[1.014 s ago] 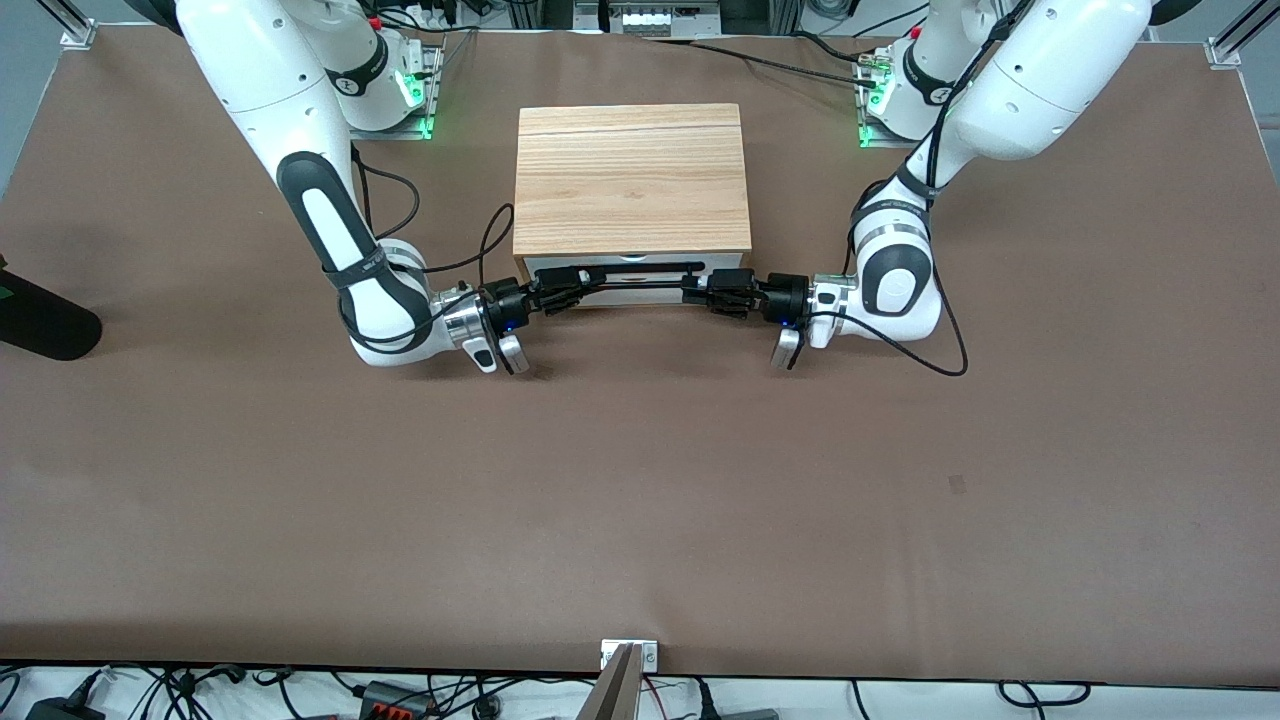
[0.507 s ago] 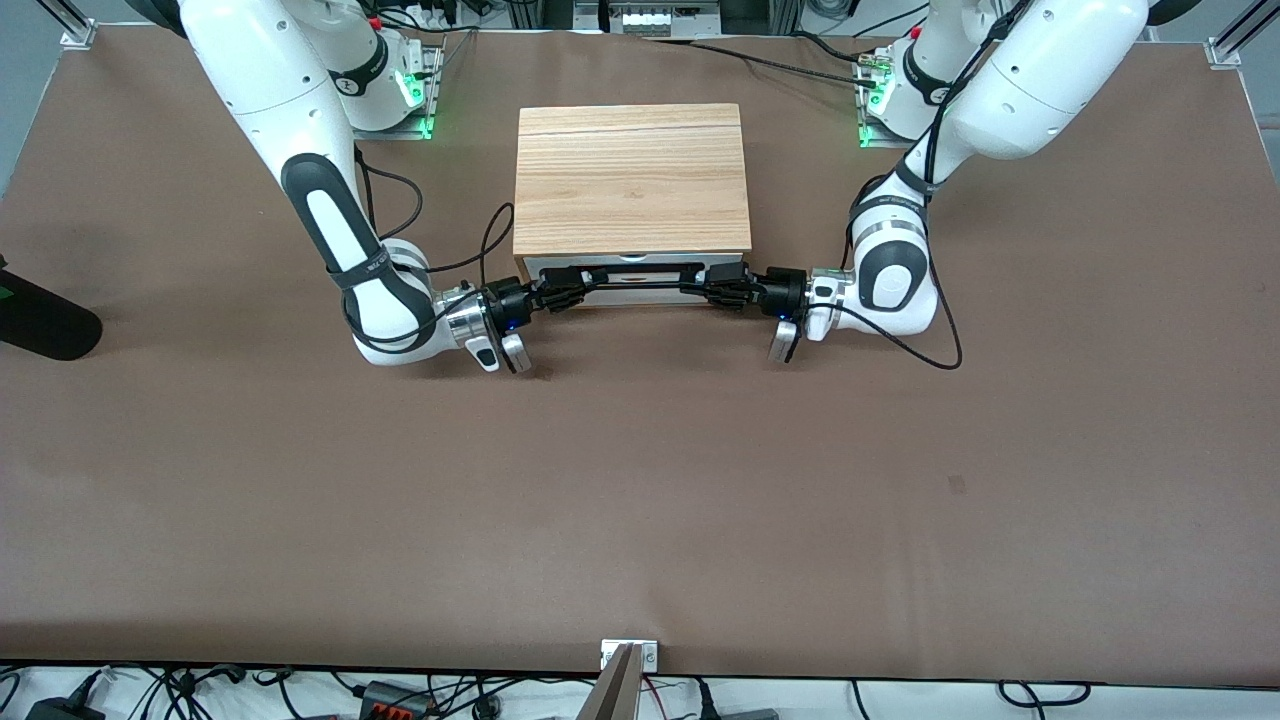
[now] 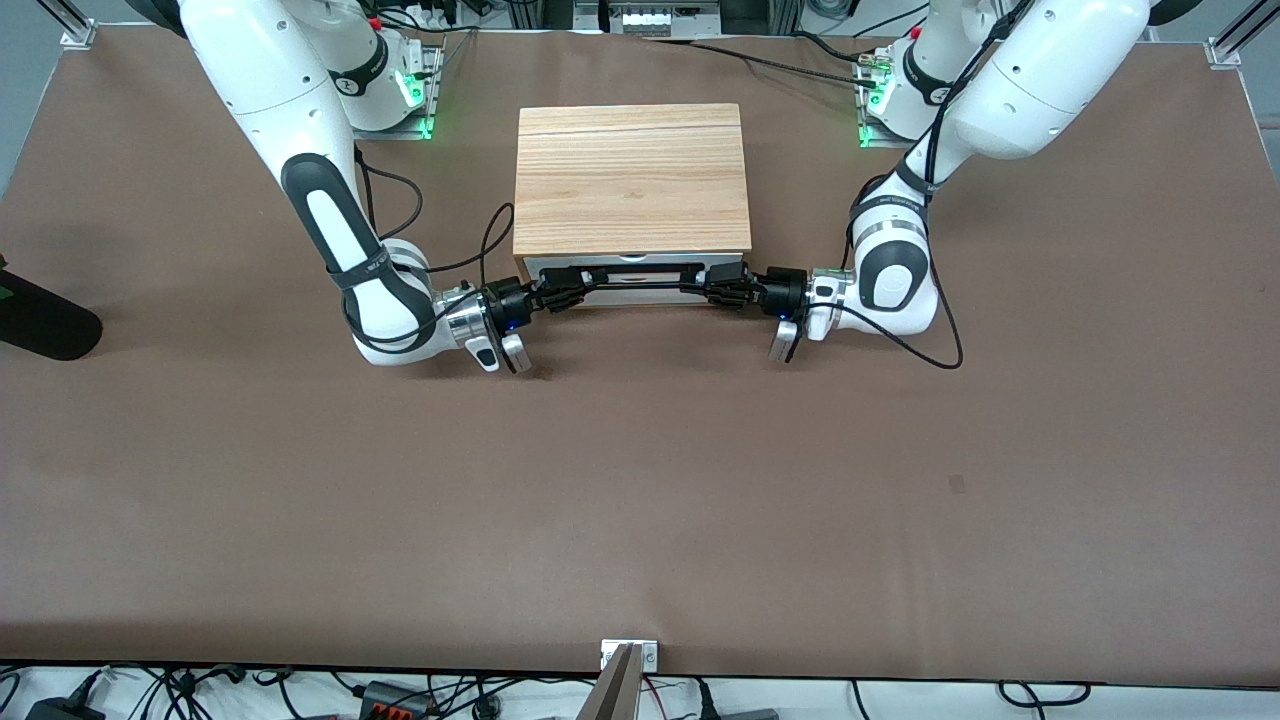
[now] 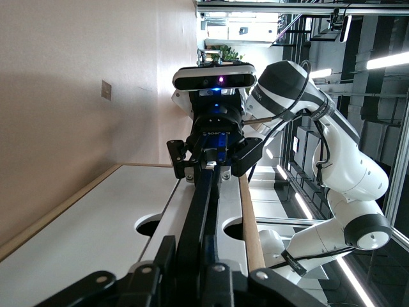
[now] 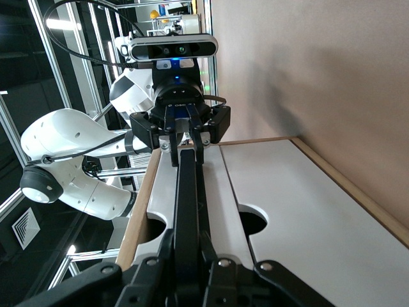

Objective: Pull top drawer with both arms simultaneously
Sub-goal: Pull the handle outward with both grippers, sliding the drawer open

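The top drawer's white front (image 3: pixel 632 272) shows under the light-oak cabinet box (image 3: pixel 632 180), with its long black bar handle (image 3: pixel 640 284) across it. My left gripper (image 3: pixel 722 285) is still closing on the handle's end toward the left arm's end of the table. My right gripper (image 3: pixel 560 290) is shut on the other end. In the left wrist view my left gripper (image 4: pixel 199 256) is closing on the bar (image 4: pixel 203 204), and the right gripper (image 4: pixel 214 163) grips it farther along. In the right wrist view my right gripper (image 5: pixel 187 252) clamps the bar (image 5: pixel 187 198), and the left gripper (image 5: pixel 184 137) is closing on its other end.
A black object (image 3: pixel 45 320) lies at the table edge toward the right arm's end. Black cables (image 3: pixel 940 350) trail on the brown table beside both wrists. A metal mount (image 3: pixel 628 655) sits at the table's front edge.
The right gripper has shut on the bar handle, and the left is still closing. The left arm's wrist has shifted slightly toward the cabinet.
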Available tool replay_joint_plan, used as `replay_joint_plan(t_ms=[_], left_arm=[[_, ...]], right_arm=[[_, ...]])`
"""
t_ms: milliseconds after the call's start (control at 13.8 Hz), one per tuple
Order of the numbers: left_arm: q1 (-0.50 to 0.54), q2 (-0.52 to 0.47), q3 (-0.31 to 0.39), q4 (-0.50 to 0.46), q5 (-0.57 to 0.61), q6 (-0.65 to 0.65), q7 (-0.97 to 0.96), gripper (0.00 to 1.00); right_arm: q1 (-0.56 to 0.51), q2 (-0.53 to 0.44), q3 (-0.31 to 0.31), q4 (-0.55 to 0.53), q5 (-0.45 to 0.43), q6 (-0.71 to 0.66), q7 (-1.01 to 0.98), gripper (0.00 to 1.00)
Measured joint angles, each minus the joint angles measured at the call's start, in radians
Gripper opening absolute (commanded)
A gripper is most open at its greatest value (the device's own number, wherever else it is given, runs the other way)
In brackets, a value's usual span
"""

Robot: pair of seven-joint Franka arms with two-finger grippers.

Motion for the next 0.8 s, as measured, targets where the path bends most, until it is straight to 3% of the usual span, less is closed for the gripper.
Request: replay_joint_plan(t_ms=[145,797], left_arm=[[0.0,0.0,0.0,0.0,0.0,0.0,0.0,0.18],[0.01,0.001,0.002,0.017,-0.003,0.014,0.025,0.17]], right_arm=[[0.0,0.0,0.0,0.003,0.0,0.003,-0.003,0.0],[0.0,0.041,-0.002,0.074,0.0,-0.001,-0.003,0.0]])
